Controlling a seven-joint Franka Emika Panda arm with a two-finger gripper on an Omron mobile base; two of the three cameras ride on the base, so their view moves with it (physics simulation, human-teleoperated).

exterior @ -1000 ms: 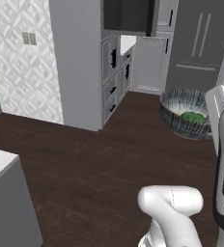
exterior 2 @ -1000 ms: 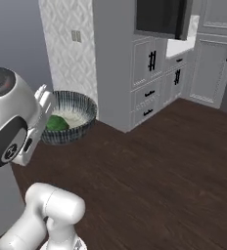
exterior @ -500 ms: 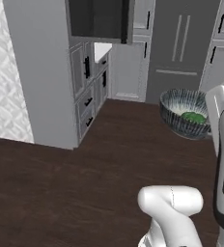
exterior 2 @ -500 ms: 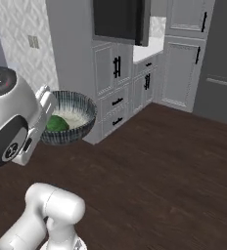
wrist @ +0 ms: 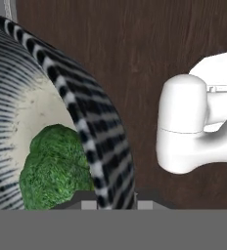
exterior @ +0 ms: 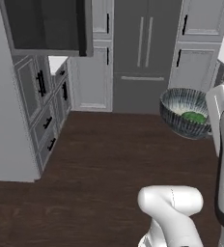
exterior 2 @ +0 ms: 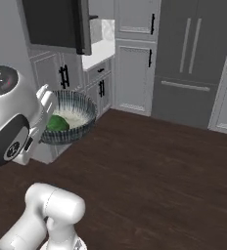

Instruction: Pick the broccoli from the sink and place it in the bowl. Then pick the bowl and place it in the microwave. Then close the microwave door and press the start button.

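- Broccoli, a small bumpy bright-green lump, lies inside the wide round bowl with dark streaked outside and pale speckled inside, against the wall nearest the hand.
- Hand view: the bowl's rim runs down between the two dark finger tips of the gripper, which is clamped on that rim; dark wooden floor lies far beneath.
- Left base view: the bowl hangs in the air beside the white arm, with the green lump at its near side, before grey panelled cabinets.
- Right base view shows a pale countertop behind the bowl.
- A dark glass door hangs at upper left.
- Compared with a second ago, the whole background has swung: the patterned wall is gone and tall grey double doors stand ahead, so the base has turned. The bowl keeps its place by the arm.
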